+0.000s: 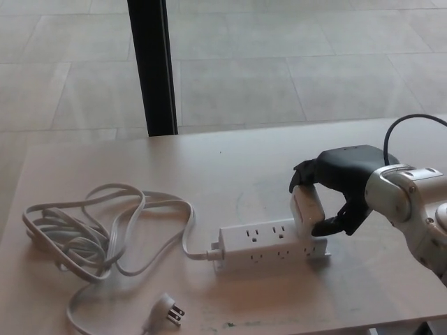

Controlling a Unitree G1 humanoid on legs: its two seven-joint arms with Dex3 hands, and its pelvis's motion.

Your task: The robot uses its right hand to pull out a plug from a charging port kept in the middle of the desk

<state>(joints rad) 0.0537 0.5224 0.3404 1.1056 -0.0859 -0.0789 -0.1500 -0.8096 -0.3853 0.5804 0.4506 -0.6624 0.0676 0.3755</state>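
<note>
Lying nearest, cord plug (170, 312), prongs pointing right. Power strip (269, 246) mid-desk (230, 167), long axis left-right, sockets up. White plug (306, 210) stands upright in its right-end socket. Right hand (337, 190): fingers and thumb closed around plug. Coiled cord (91, 227) far left. Black post (151, 66) behind desk.

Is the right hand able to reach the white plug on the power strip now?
Probably yes: the right hand is already at the white plug, fingers on either side, and nothing stands between them.
</note>
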